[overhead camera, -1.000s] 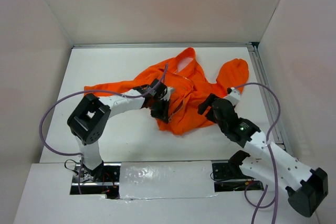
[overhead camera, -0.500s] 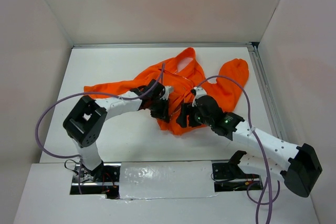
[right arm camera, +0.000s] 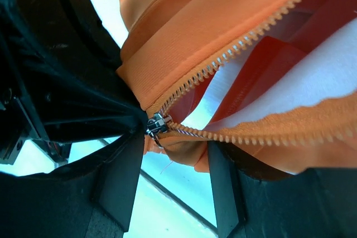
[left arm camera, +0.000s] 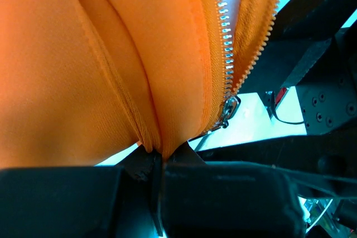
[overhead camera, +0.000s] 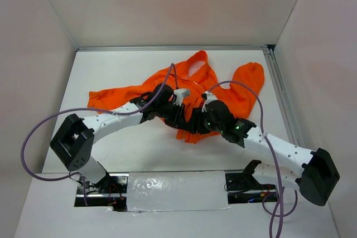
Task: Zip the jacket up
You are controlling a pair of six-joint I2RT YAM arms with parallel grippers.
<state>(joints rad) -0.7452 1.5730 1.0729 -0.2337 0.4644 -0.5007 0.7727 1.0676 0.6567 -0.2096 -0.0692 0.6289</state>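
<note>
The orange jacket [overhead camera: 223, 90] lies crumpled in the middle of the white table [overhead camera: 111, 71], its front unzipped. My left gripper [overhead camera: 178, 115] is at the lower hem and is shut on a fold of the jacket's [left arm camera: 111, 59] hem, right beside the silver zipper slider [left arm camera: 227, 112]. My right gripper [overhead camera: 193, 122] meets it from the right. In the right wrist view its jaws [right arm camera: 174, 154] stand apart around the bottom end of the zipper, with the slider [right arm camera: 157, 124] close to the left finger [right arm camera: 120, 176]. The two rows of teeth part above the slider.
White walls enclose the table on three sides. A metal rail [overhead camera: 281, 93] runs along the table's right edge. Purple cables [overhead camera: 39, 132] loop off both arms. The two grippers are nearly touching over the hem.
The right arm has swung left from the jacket's right side to the hem, and its jaws have narrowed. The left arm has stretched to the right, still holding the hem.
</note>
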